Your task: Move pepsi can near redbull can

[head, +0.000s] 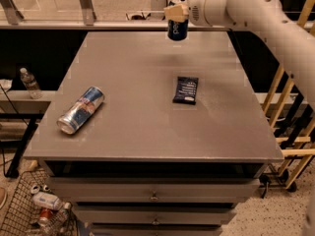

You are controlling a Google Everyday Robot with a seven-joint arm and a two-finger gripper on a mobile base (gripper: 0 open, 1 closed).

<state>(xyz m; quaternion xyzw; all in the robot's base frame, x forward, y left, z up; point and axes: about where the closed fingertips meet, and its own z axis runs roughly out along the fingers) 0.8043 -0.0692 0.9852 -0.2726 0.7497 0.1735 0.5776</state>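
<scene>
Camera view: the end effector [176, 14] is clamped on the pepsi can [177, 29], well behind and right of the redbull can [81, 109] (lying on its side). Danger ahead: one nudge on arrival could roll it off the counter [147, 136].

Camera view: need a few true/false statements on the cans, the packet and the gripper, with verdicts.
1. The redbull can stands upright. False: it lies on its side near the left edge of the table.
2. The gripper holds the pepsi can by its top at the table's far edge. True.
3. The pepsi can sits right beside the redbull can. False: they are far apart, one at the far edge of the table, the other near the left edge.
4. The dark snack packet lies flat on the table, touching neither can. True.
5. The gripper holds the snack packet. False: it holds the pepsi can.
</scene>
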